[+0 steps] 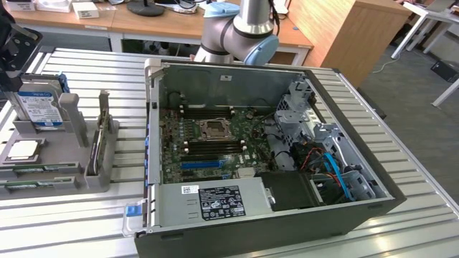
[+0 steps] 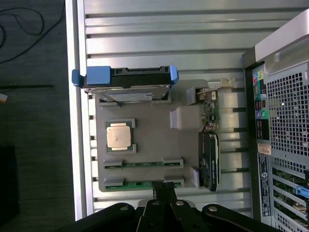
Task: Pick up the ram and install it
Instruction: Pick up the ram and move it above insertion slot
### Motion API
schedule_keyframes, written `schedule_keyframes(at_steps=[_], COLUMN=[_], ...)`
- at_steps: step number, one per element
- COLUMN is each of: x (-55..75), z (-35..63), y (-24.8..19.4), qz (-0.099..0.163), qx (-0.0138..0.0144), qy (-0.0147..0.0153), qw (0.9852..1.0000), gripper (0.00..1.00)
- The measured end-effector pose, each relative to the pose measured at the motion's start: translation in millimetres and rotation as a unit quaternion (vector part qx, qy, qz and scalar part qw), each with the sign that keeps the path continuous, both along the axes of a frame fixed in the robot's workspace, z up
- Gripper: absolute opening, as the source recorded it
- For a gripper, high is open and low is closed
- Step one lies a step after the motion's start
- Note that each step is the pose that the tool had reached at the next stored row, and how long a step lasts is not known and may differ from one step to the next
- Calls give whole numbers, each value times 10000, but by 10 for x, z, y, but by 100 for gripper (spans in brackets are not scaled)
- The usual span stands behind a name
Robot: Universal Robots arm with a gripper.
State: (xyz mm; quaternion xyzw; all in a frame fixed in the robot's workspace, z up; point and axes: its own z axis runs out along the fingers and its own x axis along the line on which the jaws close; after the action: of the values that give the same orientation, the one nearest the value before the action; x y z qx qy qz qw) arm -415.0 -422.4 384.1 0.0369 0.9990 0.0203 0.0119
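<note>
Two green ram sticks [image 2: 140, 164] [image 2: 128, 184] lie flat and parallel in slots of a grey fixture [image 2: 145, 140]. In the exterior view they sit at the fixture's near end [image 1: 32, 171] [image 1: 32, 184]. My gripper [image 2: 161, 186] hangs above the fixture with its dark fingers shut together and nothing between them. Its tip appears over the outer ram stick, and I cannot tell whether it touches it. In the exterior view the gripper's dark body [image 1: 16, 51] is at the far left, over the fixture. The open computer case [image 1: 344, 107] shows its motherboard [image 1: 215, 134].
On the fixture stand a silver hard drive [image 2: 128, 82] in a blue frame, a CPU [image 2: 119, 134] and an upright card [image 2: 210, 145]. The case [image 2: 285, 121] lies close beside the fixture. Both rest on a slatted metal table [image 1: 416, 161]. The arm's base [image 1: 237, 32] rises behind the case.
</note>
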Motion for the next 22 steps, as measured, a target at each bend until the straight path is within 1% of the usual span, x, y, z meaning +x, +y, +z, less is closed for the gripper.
schedule_keyframes(at_steps=[3,6,9,11,14,16,19,22], x=[-1,0,0,0,0,0,0,0], z=[0,-1,-3,-3,-5,-5,-7,-8], y=[1,0,0,0,0,0,0,0], qz=[130,399,668,855,1124,1302,1575,1841], qx=[0,-1,-1,-2,-3,-5,-9,-14], qy=[0,0,0,0,0,1,1,1], qw=[9999,9992,9978,9963,9937,9915,9875,9829], gripper=[11,11,11,11,11,11,11,11])
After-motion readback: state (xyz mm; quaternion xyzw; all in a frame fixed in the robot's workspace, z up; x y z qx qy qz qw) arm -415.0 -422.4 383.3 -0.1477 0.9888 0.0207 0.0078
